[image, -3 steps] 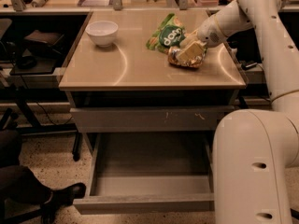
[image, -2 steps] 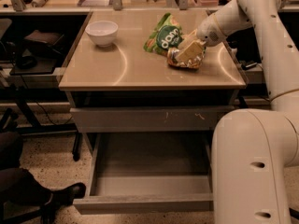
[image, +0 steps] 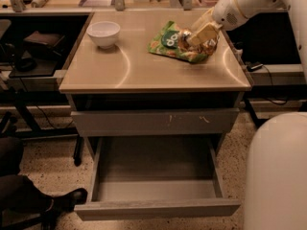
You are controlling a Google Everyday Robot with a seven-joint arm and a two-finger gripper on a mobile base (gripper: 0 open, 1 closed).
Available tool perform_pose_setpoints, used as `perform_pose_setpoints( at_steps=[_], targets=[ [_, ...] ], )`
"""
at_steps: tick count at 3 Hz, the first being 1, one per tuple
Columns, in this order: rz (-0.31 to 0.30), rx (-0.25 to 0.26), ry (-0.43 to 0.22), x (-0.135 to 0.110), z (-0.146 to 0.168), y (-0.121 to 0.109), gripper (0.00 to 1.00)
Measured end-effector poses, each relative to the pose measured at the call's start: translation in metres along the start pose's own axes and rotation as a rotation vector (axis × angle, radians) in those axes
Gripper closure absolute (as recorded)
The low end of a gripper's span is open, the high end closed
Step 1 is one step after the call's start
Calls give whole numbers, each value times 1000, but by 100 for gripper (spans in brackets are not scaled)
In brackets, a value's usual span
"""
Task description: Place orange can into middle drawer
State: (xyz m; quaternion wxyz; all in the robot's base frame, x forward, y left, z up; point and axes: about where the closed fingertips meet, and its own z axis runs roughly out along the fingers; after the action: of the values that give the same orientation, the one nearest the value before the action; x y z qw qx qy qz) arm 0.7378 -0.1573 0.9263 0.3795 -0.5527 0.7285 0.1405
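The orange can (image: pixel 184 36) is a small shiny can resting on a green snack bag (image: pixel 169 41) at the back right of the tabletop (image: pixel 129 71). My gripper (image: pixel 203 33) reaches in from the upper right and sits right against the can's right side, over the bag. The middle drawer (image: pixel 156 208) is pulled wide open at the bottom, showing a bare grey inside (image: pixel 156 169). It lies well below and in front of the can.
A white bowl (image: pixel 104 33) stands at the table's back left. A shut drawer front with small orange scratches (image: pixel 153 121) sits above the open drawer. A person's dark shoe (image: pixel 67 199) is on the floor at left. My white arm (image: pixel 278 176) fills the lower right.
The green bag has gone from propped up to lying flatter on the table. My gripper and the can have shifted up and back a little, onto the bag.
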Motion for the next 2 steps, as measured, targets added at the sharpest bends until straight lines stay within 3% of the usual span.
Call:
perform_pose_setpoints(
  at_steps=[1, 2],
  targets=[
    [-14, 59, 7, -19, -40, 18, 100],
    [72, -8, -16, 5, -45, 55, 100]
  ],
)
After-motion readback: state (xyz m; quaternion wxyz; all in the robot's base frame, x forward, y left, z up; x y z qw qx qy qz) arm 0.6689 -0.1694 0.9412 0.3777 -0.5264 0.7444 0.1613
